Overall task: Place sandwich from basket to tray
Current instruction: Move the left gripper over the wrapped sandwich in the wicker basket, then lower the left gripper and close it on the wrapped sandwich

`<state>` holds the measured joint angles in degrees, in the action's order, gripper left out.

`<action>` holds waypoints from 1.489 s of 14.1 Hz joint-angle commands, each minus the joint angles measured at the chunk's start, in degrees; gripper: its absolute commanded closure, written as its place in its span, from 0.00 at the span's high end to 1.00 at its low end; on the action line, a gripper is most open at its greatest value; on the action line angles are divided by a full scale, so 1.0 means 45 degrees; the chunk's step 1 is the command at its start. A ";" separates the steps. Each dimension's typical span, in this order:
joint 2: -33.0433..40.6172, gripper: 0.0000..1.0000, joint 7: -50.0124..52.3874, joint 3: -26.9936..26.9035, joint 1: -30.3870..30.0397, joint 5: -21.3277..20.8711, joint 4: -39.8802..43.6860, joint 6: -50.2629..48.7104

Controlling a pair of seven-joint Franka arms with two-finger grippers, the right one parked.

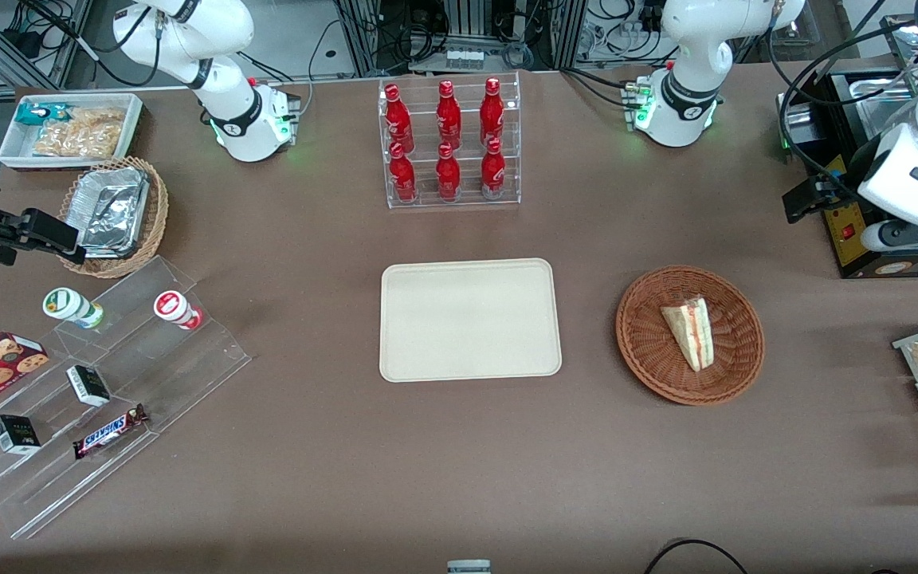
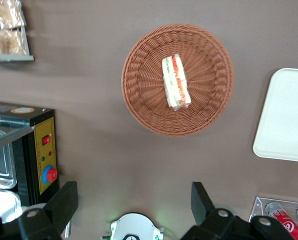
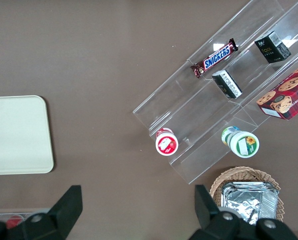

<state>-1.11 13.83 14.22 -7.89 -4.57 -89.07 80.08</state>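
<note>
Left arm's end effector (image 2: 134, 205) hangs high w/ fingers spread wide, nothing between them. It's up off the bench (image 1: 459, 478), near the black box w/ a red button (image 2: 41, 160) at the working arm's end. Looks like a ready pose, prob. so the wrist camera takes in the whole scene first.

Closest to the end effector, below it and nearer the front camera: the basket (image 2: 209, 107), round, shallow, reddish-brown wicker, tight ribbed weave. The sandwich (image 2: 176, 82) lies in the middle of it, a pale bread wedge, soft-looking, red & green filling stripe along the cut edge. Not touched yet.

Further out, toward the parked arm's end: the tray (image 1: 471, 319), flat cream rectangle, rounded corners, low rim, smooth & bare. It sits apart from the basket, brown bench between them, so I'd guess a short sideways carry.

Rack of red bottles (image 1: 449, 139) stands farther from the front camera than the tray, clear plastic, glossy.
</note>
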 commanded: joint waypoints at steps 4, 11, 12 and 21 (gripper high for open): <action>-0.0651 1.00 0.0716 0.0101 -0.0199 -0.0040 -0.1490 0.0948; -0.0690 1.00 0.0852 0.0062 -0.0180 -0.0001 -0.5807 0.5946; -0.0690 1.00 0.1279 0.0062 -0.0160 0.0134 -0.6277 0.6593; -0.1957 1.00 0.2315 0.0081 0.0678 0.0936 -0.7864 1.0133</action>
<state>-8.63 21.79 14.70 -6.62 -0.82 -124.26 123.57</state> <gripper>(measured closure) 0.000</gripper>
